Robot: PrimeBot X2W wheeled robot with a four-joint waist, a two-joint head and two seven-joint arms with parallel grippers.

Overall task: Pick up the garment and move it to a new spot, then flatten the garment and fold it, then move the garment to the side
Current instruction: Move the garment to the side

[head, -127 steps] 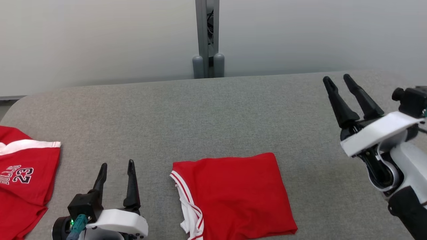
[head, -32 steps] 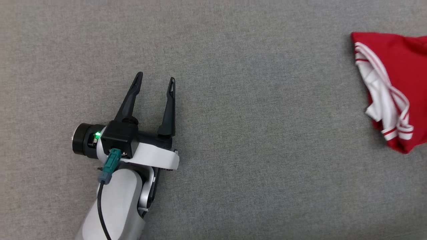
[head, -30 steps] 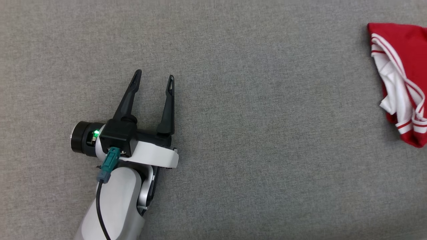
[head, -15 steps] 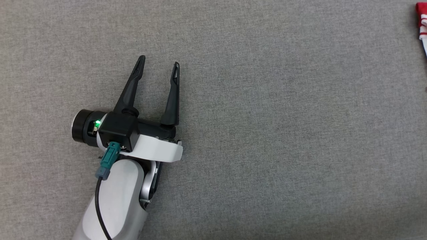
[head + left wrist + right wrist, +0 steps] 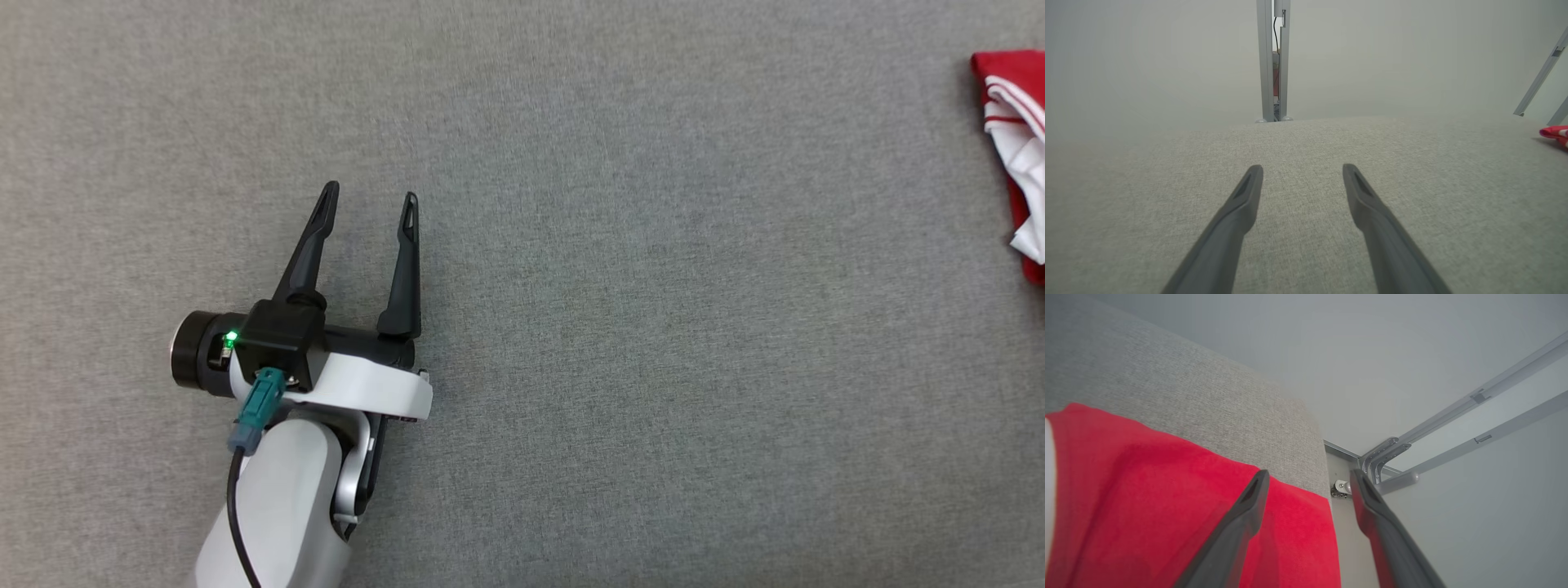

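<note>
The garment [image 5: 1015, 155], red with white striped trim, lies folded on the grey fabric table [image 5: 620, 327]; just its left end shows at the head view's right edge. Low over the table at the left hovers my left gripper [image 5: 366, 200], open and empty, far from the garment; its own view catches the garment [image 5: 1555, 132] as a red sliver at far right. In the right wrist view my right gripper [image 5: 1308, 475] stands open just above the garment [image 5: 1147, 490] near the table's right edge, holding nothing.
Beyond the table's far edge stand a pale wall and a grey upright post [image 5: 1272, 61]. Slanted grey metal bars [image 5: 1474, 428] run past the table's right end. Bare grey cloth stretches between my left gripper and the garment.
The garment has been moved from the table's middle to its right side. The right gripper is still open, with the garment lying beneath it. My left gripper stays open.
</note>
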